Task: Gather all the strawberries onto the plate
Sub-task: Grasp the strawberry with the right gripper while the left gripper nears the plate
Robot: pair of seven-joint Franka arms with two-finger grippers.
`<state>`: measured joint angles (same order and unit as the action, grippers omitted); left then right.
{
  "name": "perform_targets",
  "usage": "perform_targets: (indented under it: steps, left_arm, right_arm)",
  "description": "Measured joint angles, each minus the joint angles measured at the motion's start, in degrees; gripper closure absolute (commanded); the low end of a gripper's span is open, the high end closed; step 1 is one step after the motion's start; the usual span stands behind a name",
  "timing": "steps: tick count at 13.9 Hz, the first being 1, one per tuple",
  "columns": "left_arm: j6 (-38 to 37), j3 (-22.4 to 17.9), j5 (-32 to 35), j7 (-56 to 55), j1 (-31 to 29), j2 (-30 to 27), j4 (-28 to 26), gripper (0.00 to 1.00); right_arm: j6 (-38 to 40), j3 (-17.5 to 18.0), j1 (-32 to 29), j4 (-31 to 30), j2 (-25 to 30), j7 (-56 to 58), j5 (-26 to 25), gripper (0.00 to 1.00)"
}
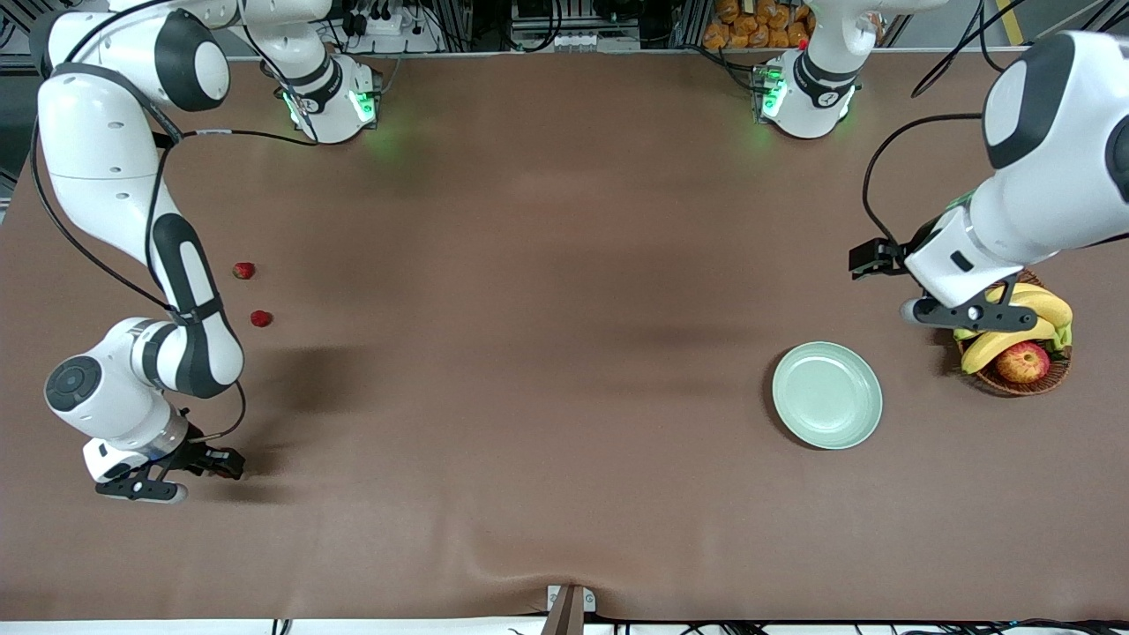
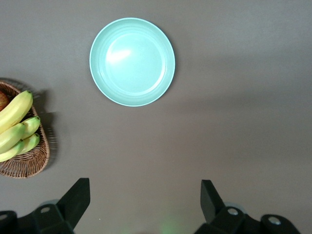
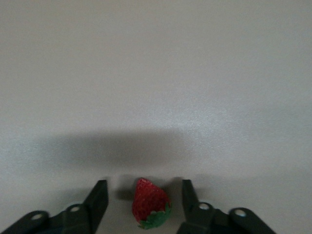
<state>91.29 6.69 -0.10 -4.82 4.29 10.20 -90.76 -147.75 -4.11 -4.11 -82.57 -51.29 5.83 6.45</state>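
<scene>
My right gripper (image 3: 141,202) brackets a strawberry (image 3: 150,208) on the table, fingers not yet touching it. Left gripper (image 2: 145,204) waits spread wide near the empty plate (image 1: 827,394).

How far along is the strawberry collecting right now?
Done: nothing; the plate is bare. In hand: the right gripper is low on the table, fingers either side of one strawberry, gaps showing. Left: two strawberries. The left gripper waits open.

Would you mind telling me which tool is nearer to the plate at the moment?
Left. The left tool hangs over the fruit basket beside the plate; the right tool sits at the right arm's end of the table, around a strawberry.
</scene>
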Motion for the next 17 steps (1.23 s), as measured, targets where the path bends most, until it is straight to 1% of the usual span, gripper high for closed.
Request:
perform_targets:
  steps: [1,2,5,6,8,10,12,13,15,17]
  left_arm:
    - [0.3,0.0,0.0,0.0,0.0,0.4,0.0,0.0]
    - [0.7,0.0,0.0,0.0,0.0,0.8,0.0,0.0]
    - [1.9,0.0,0.0,0.0,0.0,2.1,-0.1,0.0]
    - [2.2,0.0,0.0,0.0,0.0,2.6,-0.1,0.0]
    - [3.0,0.1,0.0,0.0,0.2,3.6,-0.1,0.0]
    - [3.9,0.2,0.0,0.0,0.3,4.3,-0.1,0.0]
    - [4.7,0.5,0.0,-0.1,0.7,5.1,-0.1,0.0]
    - [5.0,0.5,0.0,-0.4,1.1,5.5,-0.1,0.0]
    - [5.7,0.5,0.0,-2.0,1.9,6.1,-0.1,0.0]
    - [6.5,0.6,-0.1,-3.1,2.5,6.4,-0.1,0.0]
  right_arm:
    - [-0.1,0.0,0.0,0.0,-0.2,0.0,0.0,0.75]
    - [-0.1,0.0,0.0,0.0,-0.3,0.0,0.1,0.8]
    - [0.1,0.0,0.0,0.3,-0.3,0.0,0.1,0.89]
    - [0.9,0.0,0.0,0.6,-0.3,0.0,0.1,0.94]
    - [5.8,0.1,0.1,2.2,-0.1,0.0,0.1,0.95]
    - [13.9,0.2,0.3,5.9,0.1,-0.6,0.3,0.95]
    - [22.5,0.4,0.9,10.1,0.5,-4.3,0.4,0.95]
    - [25.6,0.6,1.7,11.4,0.9,-7.2,0.5,0.95]
    - [28.5,0.8,4.4,12.4,1.5,-14.7,0.5,0.93]
    - [28.8,0.8,7.4,12.6,1.7,-20.9,0.5,0.92]
